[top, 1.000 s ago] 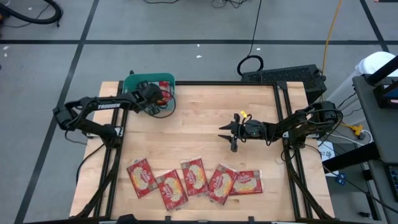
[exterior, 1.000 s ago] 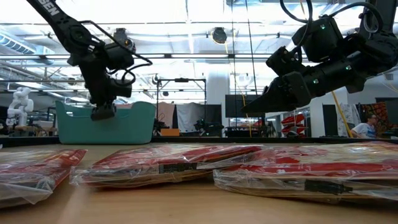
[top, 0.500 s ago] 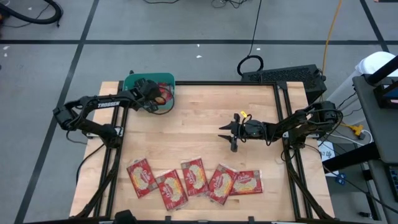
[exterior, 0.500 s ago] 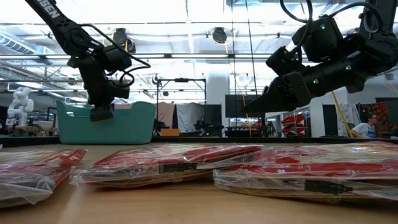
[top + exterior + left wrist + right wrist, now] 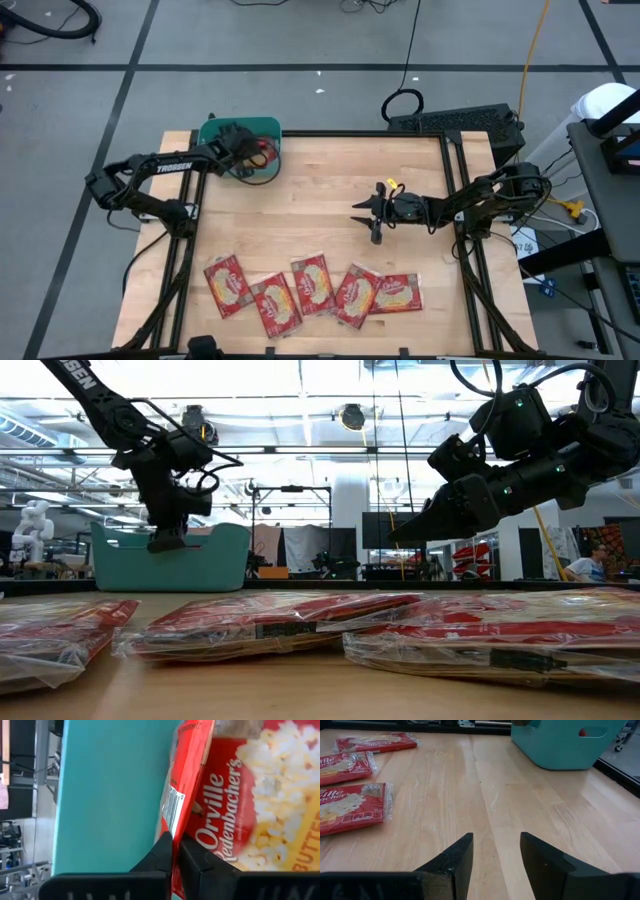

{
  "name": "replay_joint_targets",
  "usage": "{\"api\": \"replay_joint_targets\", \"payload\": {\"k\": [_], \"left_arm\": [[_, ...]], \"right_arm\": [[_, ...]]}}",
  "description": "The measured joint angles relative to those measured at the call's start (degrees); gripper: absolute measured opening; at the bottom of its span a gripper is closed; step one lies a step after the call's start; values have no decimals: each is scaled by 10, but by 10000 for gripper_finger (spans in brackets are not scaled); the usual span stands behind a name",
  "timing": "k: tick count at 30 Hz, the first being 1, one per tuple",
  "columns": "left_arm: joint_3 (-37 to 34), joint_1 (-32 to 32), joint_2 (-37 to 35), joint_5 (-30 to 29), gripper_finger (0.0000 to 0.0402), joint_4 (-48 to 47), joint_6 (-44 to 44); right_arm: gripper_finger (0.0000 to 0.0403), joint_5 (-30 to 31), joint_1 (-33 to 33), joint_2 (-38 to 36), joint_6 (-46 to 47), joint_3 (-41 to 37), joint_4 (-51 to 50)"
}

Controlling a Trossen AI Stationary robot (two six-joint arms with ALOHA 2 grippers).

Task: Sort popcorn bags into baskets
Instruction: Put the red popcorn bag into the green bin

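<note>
The teal basket (image 5: 240,132) stands at the table's far left corner, with red popcorn bags (image 5: 263,152) inside. My left gripper (image 5: 238,150) reaches into it from above and is shut on one red bag (image 5: 186,765). That bag shows edge-on beside another bag's printed face (image 5: 260,795). Several more popcorn bags (image 5: 315,287) lie flat in a row along the near edge. My right gripper (image 5: 375,215) hovers open above the bare middle right of the table, with nothing between its fingers (image 5: 495,855). My left gripper pinches a red popcorn bag by its thin edge (image 5: 175,827) between its two fingers. The fingers point down into the basket from above. The bag stands on edge inside the basket, between the teal wall (image 5: 110,795) and another bag; what its lower end rests on is hidden.
Black frame rails (image 5: 455,200) run along the table's left and right sides. Bare wood (image 5: 310,210) lies between the basket and the row of bags. A black keyboard-like box (image 5: 455,122) sits beyond the far right edge.
My left gripper has shifted slightly toward the table's far left over the basket, and its fingers have come together on the bag's edge. My right gripper has kept still.
</note>
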Motion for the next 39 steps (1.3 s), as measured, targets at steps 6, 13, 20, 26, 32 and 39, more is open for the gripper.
{"api": "replay_joint_targets", "payload": {"k": [6,13,20,26,32,39], "left_arm": [[41,-9,-8,-8,10,-31,-9],[113,-37,-11,-54,10,-147,-61],[208,-88,-12,-60,10,-327,-156],[280,-128,-12,-57,10,-478,-212],[329,-146,-12,13,10,-587,-235],[336,-129,-12,104,10,-643,-190]], "right_arm": [[155,0,0,0,10,0,0],[155,0,0,0,12,0,0],[155,0,0,0,11,0,0],[155,0,0,0,13,0,-3],[155,0,0,0,11,0,-3],[155,-8,0,0,10,0,-3]]}}
